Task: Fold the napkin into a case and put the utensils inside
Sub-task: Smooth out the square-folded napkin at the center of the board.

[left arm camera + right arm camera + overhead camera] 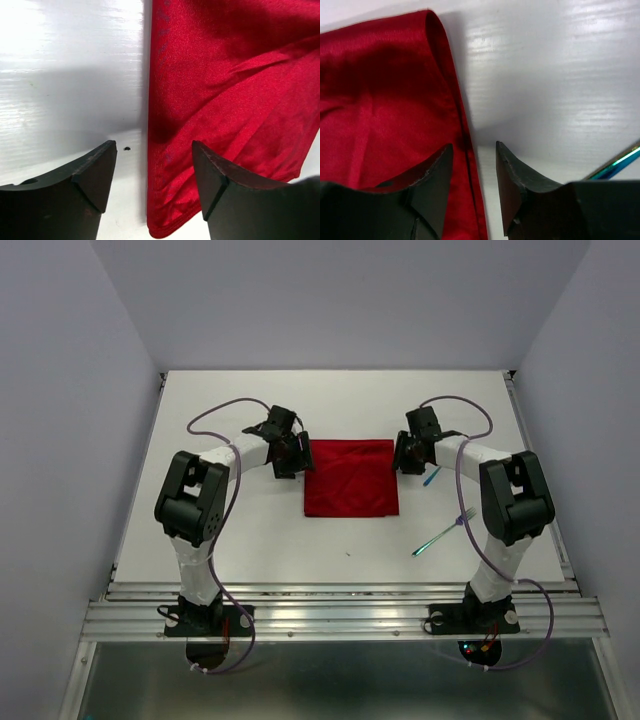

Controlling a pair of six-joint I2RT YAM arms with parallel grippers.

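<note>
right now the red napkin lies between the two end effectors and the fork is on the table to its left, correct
Not quite. The fork lies on the table to the right of the napkin, not to its left, as the top external view shows. The rest holds.

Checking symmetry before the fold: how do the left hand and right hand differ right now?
The left hand stands wider open than the right hand. The left hand straddles the left edge of the napkin, the right hand its right edge. Both are open, holding nothing, one finger over cloth, one over table.
</note>
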